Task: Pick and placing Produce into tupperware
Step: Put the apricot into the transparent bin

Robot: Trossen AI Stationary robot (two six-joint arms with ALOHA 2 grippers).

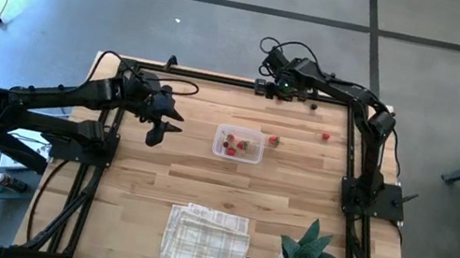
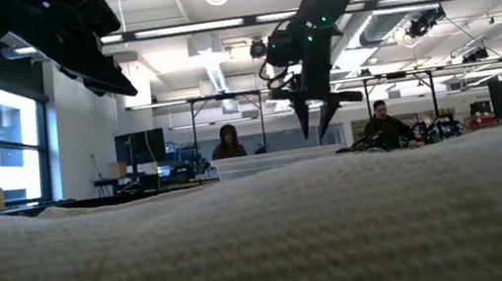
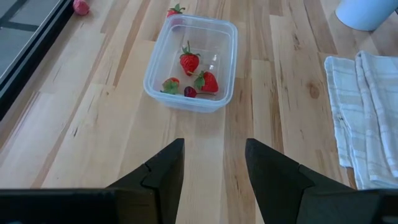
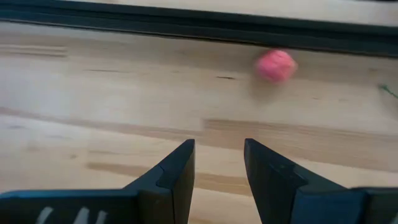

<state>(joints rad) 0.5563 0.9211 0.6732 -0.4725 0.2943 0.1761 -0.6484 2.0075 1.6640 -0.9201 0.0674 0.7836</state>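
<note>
We see the tupperware near the counter centre, w/ three strawberries and one dark piece inside. One strawberry lies just beside it at 3 o'clock; more red pieces sit toward 1 o'clock. Left tool hovers at 9 o'clock of the tupperware, jaws apart, empty. Right tool is at 12 o'clock by the far edge, jaws apart, empty, a pink-red piece just ahead. Cloth lies at 6 o'clock.
</note>
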